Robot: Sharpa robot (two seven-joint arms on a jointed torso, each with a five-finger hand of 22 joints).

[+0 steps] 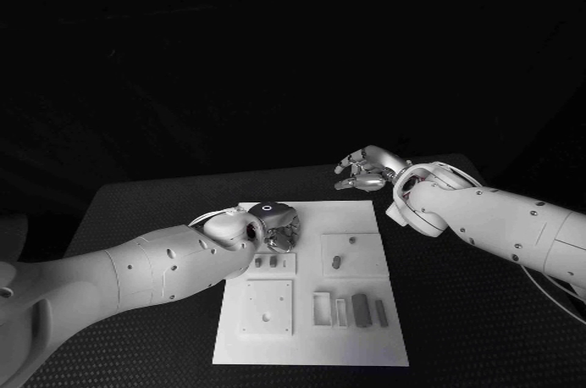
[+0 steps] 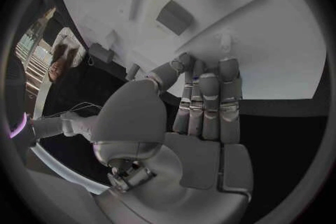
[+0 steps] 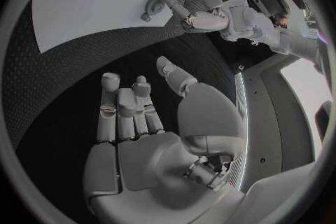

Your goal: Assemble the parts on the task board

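Matt white task board point(image 1: 367, 337) on a rough-textured black table point(image 1: 476, 320).

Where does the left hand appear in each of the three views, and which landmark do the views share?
Head view: the left hand is over the far left part of the task board.
Left wrist view: it fills the middle, fingers reaching over the board's edge.
Right wrist view: it is small, beyond the right hand, at the board's edge.
Shared landmark: the white task board.

Black table point(image 1: 146, 203) with a finely dotted surface, spread across the lower half of the head view from left edge to right edge, its far edge crossing the middle of the frame, plain darkness above it in the upper half
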